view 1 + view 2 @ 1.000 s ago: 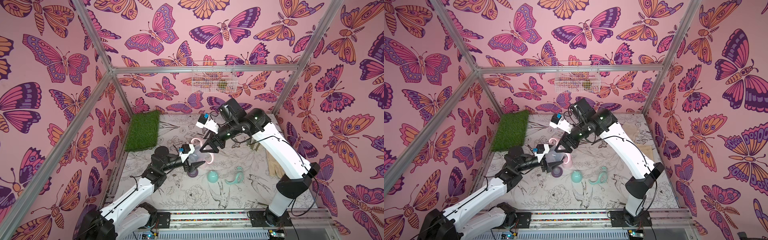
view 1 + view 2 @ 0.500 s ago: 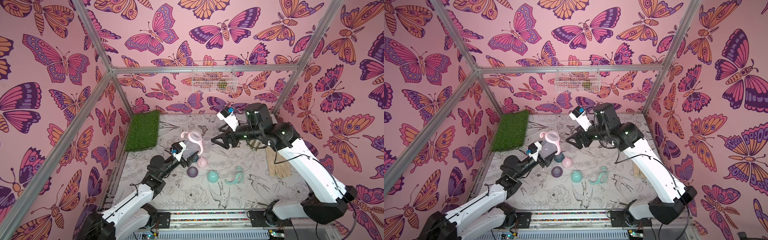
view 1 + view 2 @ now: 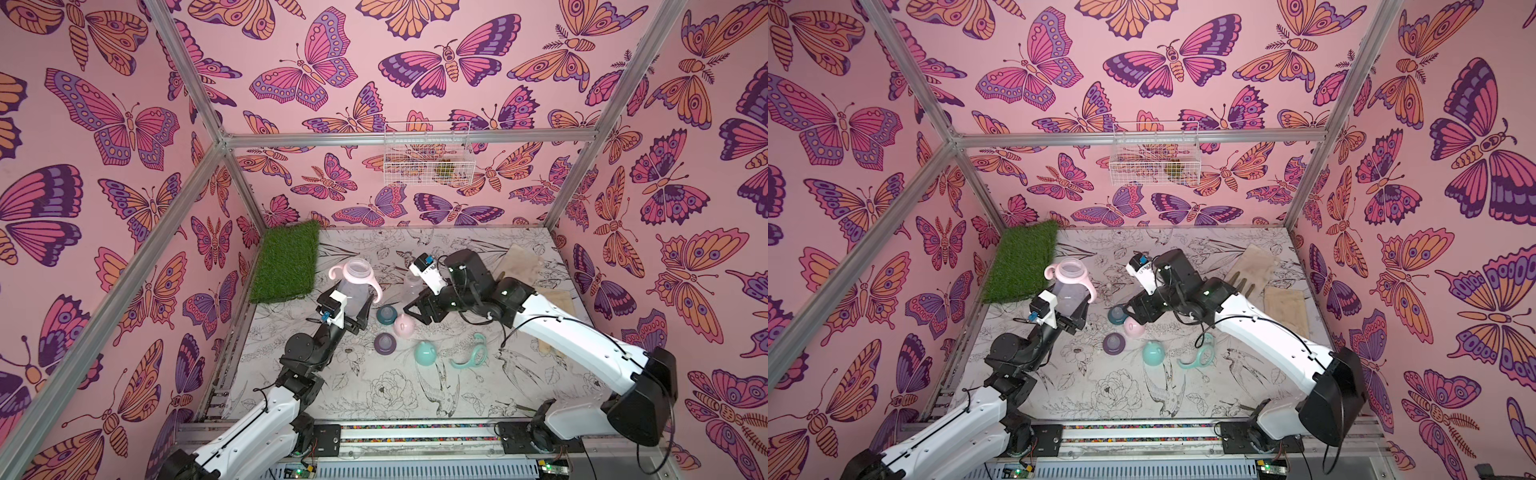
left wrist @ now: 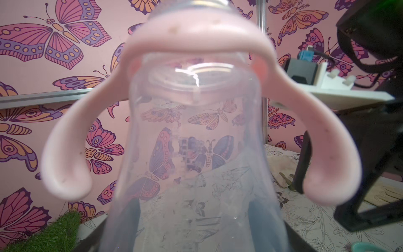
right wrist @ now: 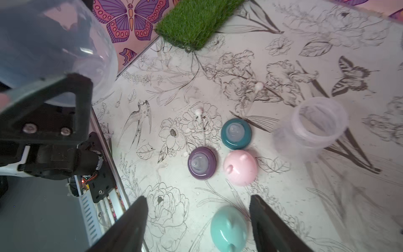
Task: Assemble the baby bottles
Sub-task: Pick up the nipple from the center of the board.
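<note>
Left claw (image 3: pixel 351 306) clamped low on the clear bottle (image 3: pixel 353 291), which leaves the neck free. The bottle is off the table (image 3: pixel 415 395), tipped, mouth up, held up on my left side of the pink dome cap (image 5: pixel 239 168). The pink handle ring (image 4: pixel 196 37) is already round the neck, both handles drooping down the sides. Mouth open, no collar on it yet. Body see-through, a little cloudy.

Right claw (image 5: pixel 197 197) spread, nothing in it, hanging over the loose parts by that cap. My guess is it's set to pick the next piece, likely a collar, since my left is presenting the open neck. Which collar, can't say.

Loose parts, all on the table:
- purple collar (image 5: pixel 202 163) and teal collar (image 5: pixel 236 133) just beside the pink cap, nipples up
- teal dome cap (image 5: pixel 229 229) near it, on the side toward my base
- teal handle ring (image 3: pixel 471 353) a bit beyond that, lying flat
- second bottle (image 5: pixel 316 128) upright and bare, on the cap's far side

Both dome caps have small ear nubs. Teal set wholly unassembled.
</note>
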Robot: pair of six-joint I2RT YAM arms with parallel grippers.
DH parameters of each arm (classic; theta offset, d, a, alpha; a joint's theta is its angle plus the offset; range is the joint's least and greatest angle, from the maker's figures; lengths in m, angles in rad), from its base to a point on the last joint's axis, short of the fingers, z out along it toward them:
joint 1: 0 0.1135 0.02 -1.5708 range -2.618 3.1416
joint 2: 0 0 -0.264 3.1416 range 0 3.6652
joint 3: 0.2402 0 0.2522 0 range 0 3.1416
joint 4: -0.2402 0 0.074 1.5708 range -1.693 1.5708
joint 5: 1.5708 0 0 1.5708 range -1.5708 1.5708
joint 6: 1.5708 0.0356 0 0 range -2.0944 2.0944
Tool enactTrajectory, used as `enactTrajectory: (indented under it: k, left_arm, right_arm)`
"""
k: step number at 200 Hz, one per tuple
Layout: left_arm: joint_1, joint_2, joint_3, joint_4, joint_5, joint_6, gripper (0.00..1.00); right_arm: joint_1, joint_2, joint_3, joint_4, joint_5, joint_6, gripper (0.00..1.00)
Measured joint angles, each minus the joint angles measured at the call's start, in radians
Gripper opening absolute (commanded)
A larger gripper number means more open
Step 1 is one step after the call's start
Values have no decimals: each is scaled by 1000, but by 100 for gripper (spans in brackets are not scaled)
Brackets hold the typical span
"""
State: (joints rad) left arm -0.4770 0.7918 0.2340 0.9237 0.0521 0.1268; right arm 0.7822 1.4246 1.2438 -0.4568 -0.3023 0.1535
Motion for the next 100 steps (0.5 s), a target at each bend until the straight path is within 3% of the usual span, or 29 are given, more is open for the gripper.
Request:
enactTrajectory:
  k: [41,100]
  left_arm:
    - [12,-9,-10,3,0,-6,0]
    - [14,-66,-10,-24,-46,-10,0]
  right_arm:
    - [47,58,-135,149,19,79,75]
    - [128,229,-143,212,56,85,81]
